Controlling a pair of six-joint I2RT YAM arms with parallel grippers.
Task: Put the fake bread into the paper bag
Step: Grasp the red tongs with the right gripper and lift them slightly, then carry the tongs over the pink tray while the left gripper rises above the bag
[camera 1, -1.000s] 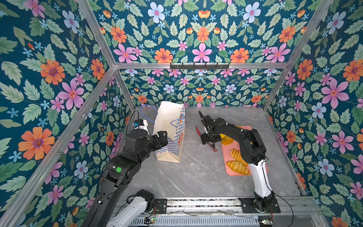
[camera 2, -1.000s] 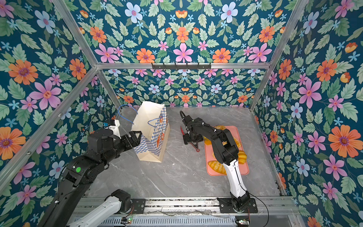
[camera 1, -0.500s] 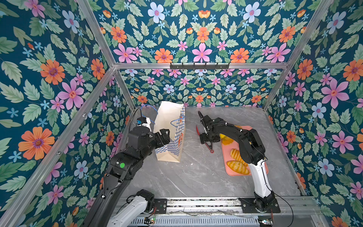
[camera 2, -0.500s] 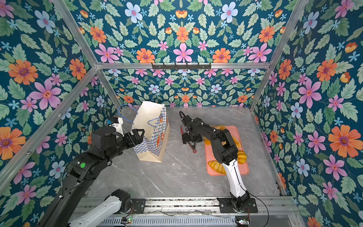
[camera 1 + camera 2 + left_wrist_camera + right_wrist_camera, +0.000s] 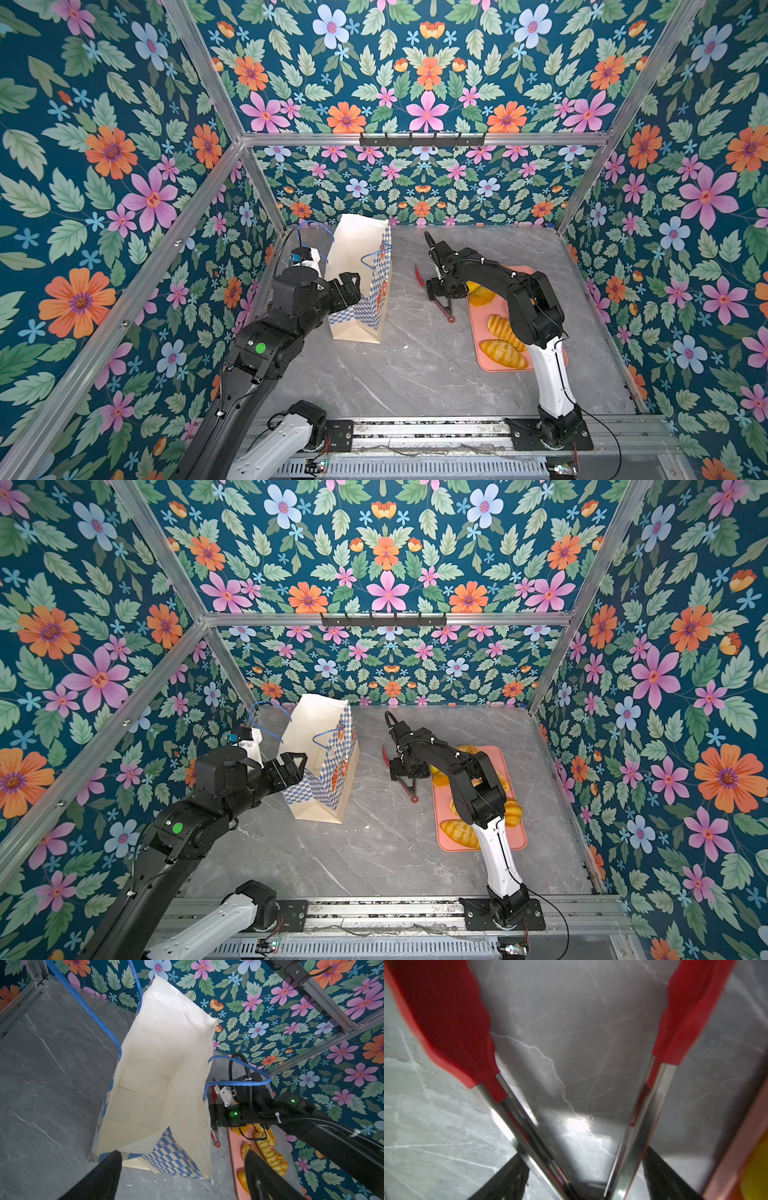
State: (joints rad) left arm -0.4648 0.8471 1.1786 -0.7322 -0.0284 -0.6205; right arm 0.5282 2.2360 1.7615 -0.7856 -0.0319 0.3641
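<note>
Top views: left jaws have edged toward the paper bag (image 5: 353, 249), wide open at its rim; right jaws are starting to close around the tongs (image 5: 419, 276).

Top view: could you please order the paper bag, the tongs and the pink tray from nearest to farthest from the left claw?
1. Paper bag, right beside the left claw.
2. Tongs, on the table's middle.
3. Pink tray, on the right side.

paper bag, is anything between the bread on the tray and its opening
Nothing blocks the mouth: the paper bag stands open. Only the tongs at the right gripper sit between it and the fake bread.
</note>
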